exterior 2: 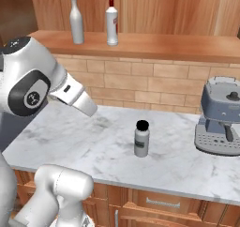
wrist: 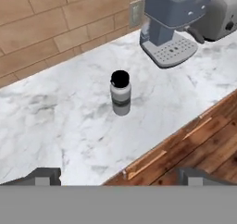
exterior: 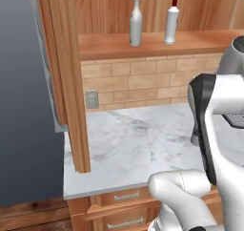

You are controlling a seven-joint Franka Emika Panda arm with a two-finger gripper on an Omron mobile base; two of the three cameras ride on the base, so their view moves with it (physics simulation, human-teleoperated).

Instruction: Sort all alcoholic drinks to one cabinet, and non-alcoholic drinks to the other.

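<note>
Since both tall bottles stand on the open cabinet shelf, silver bottle [exterior: 136, 22] left and white bottle [exterior: 171, 21] close beside it with its red cap, I'd approach gently. Below, a short bottle [exterior 2: 142, 138] stands on the counter [exterior 2: 93, 141]. The gripper [wrist: 118, 176] looks spread wide, empty.

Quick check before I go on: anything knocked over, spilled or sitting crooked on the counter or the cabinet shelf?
Nothing stands out. The silver bottle and the red-capped white bottle stand upright and apart on the shelf. The short black-capped bottle stands upright on the dry marble counter, left of the coffee machine.
</note>
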